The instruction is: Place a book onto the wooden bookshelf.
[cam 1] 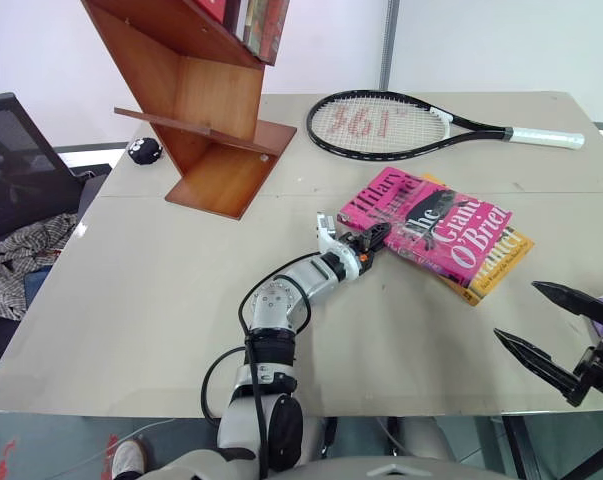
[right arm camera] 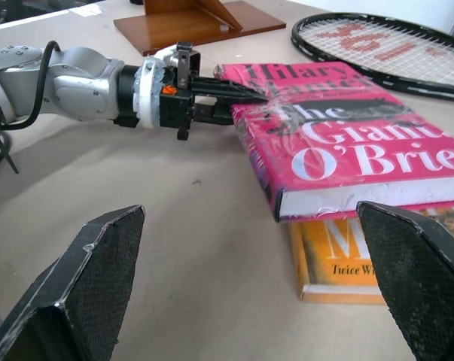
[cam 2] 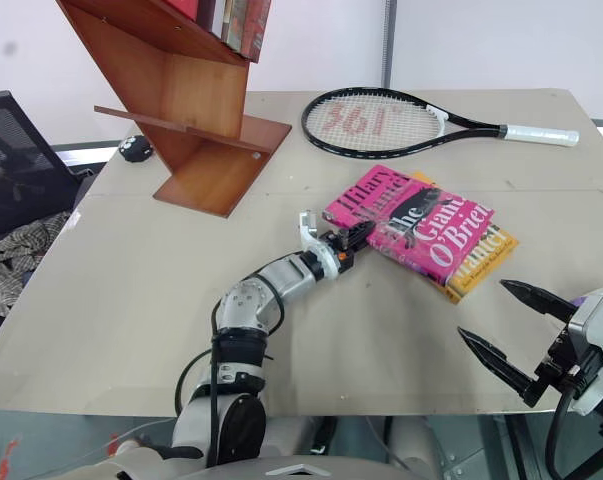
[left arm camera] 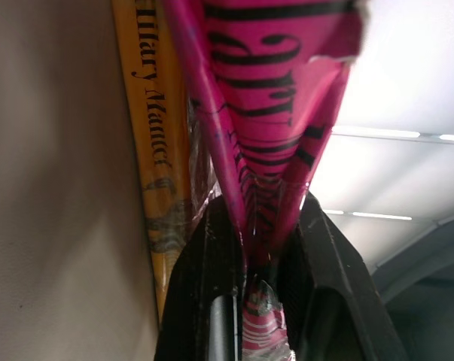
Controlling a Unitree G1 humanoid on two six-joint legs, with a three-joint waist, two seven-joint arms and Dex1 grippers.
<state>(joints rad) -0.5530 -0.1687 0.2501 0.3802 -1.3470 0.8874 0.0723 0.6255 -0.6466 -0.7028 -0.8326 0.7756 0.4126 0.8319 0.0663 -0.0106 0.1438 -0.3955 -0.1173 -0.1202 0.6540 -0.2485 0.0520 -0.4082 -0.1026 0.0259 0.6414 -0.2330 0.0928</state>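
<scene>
The pink book [cam 1: 433,226] lies flat on the table, stacked on a yellow-orange book [cam 1: 503,262]. My left gripper [cam 1: 377,238] reaches in level from the near left and is shut on the pink book's near-left edge. In the left wrist view the black fingers [left arm camera: 211,301] pinch the pink cover. The wooden bookshelf [cam 1: 213,120] stands at the table's far left, slanted, with several books in its upper tier. My right gripper [cam 1: 518,311] hovers open over the table's near right corner, apart from both books.
A tennis racket [cam 1: 381,125] lies at the far side of the table [cam 1: 151,300], behind the books. A small black object [cam 1: 144,151] sits beside the shelf's base. A black chair with checked cloth [cam 1: 16,215] stands off the table's left edge.
</scene>
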